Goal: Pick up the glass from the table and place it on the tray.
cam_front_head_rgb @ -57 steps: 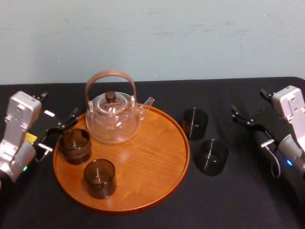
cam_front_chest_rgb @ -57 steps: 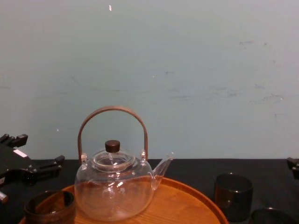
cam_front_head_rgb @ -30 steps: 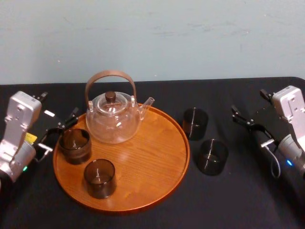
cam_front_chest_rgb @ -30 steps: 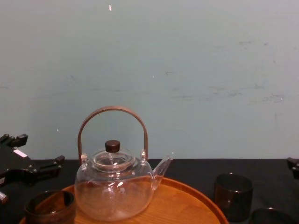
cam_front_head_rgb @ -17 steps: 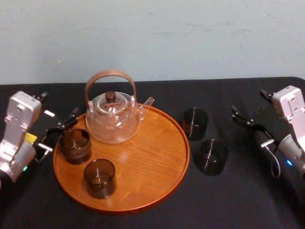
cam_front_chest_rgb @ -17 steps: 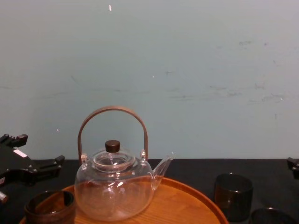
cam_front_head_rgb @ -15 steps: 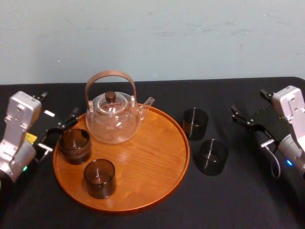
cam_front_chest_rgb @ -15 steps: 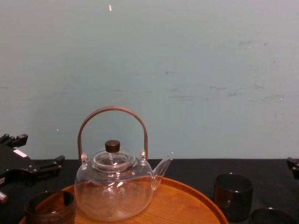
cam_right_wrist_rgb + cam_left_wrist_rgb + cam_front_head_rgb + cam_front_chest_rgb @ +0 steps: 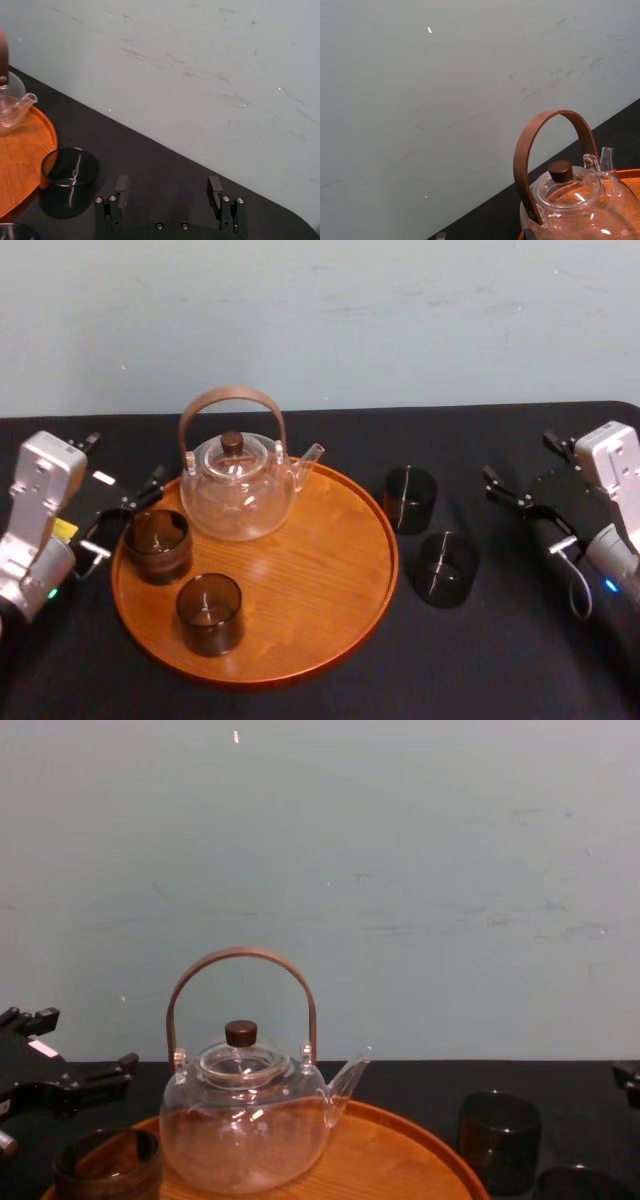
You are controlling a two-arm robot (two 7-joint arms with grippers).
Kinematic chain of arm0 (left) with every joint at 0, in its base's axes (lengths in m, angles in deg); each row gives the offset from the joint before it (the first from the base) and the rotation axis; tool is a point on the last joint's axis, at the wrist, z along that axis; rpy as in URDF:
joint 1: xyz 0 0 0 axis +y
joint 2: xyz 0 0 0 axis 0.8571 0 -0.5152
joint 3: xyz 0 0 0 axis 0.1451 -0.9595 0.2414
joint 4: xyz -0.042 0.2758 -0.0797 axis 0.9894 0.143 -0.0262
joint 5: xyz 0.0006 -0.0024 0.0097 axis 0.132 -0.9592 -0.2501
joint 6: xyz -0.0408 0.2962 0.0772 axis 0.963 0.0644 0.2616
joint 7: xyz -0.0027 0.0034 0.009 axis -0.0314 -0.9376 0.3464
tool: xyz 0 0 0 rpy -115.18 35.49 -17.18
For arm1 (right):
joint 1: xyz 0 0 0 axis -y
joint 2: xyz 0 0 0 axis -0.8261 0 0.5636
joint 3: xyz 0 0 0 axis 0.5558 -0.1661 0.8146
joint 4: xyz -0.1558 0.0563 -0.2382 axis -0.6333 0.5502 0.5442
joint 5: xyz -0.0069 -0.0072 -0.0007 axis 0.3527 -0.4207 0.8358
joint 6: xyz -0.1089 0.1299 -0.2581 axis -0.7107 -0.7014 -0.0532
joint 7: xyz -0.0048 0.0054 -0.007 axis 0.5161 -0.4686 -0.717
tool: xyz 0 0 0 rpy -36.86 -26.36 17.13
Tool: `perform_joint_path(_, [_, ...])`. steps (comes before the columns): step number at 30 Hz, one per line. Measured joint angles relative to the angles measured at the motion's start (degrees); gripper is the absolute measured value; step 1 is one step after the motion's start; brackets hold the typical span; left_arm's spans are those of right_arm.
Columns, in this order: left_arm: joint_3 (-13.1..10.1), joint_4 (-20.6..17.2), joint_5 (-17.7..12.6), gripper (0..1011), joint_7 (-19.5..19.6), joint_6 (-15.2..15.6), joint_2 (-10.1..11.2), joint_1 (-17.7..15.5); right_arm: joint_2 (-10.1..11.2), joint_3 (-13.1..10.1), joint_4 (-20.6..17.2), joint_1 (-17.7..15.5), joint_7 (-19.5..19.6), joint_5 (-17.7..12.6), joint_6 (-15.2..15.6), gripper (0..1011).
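The right gripper (image 9: 518, 458) has edged left, fingers spread. The left gripper (image 9: 120, 518) idles, also spread, by the tray (image 9: 300, 575). The far dark glass (image 9: 410, 498) and near dark glass (image 9: 445, 568) stand on the table (image 9: 500, 660), right of the tray. Straddle one squarely, clear of its neighbour.

Left hand (image 9: 122, 462) at far left, fingers spread wide, pointing forward and inward. Right hand (image 9: 522, 462) at far right, fingers spread, likewise angled inward.
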Motion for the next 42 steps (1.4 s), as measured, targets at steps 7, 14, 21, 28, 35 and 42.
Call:
perform_joint_path(7, [0.00, 0.00, 0.00, 1001, 0.00, 0.00, 0.00, 0.00, 0.92, -2.07, -3.15, -2.79, -2.33, -2.18, 1.53, 1002])
perform_joint_path(14, [0.00, 0.00, 0.00, 1001, 0.00, 0.00, 0.00, 0.00, 2.02, -4.28, -6.70, -6.10, -3.73, -4.08, 2.91, 1002])
perform_joint_path(21, [0.00, 0.00, 0.00, 1001, 0.00, 0.00, 0.00, 0.00, 3.27, -6.67, -10.48, -9.75, -5.56, -6.87, 5.44, 1002])
perform_joint_path(28, [0.00, 0.00, 0.00, 1001, 0.00, 0.00, 0.00, 0.00, 4.39, -8.66, -13.18, -12.73, -7.05, -8.57, 7.95, 1002])
perform_joint_path(35, [0.00, 0.00, 0.00, 1001, 0.00, 0.00, 0.00, 0.00, 5.31, -10.49, -15.73, -15.46, -8.57, -9.81, 10.25, 1002])
perform_joint_path(42, [0.00, 0.00, 0.00, 1001, 0.00, 0.00, 0.00, 0.00, 6.54, -11.68, -18.01, -17.77, -10.90, -10.48, 12.22, 1002])
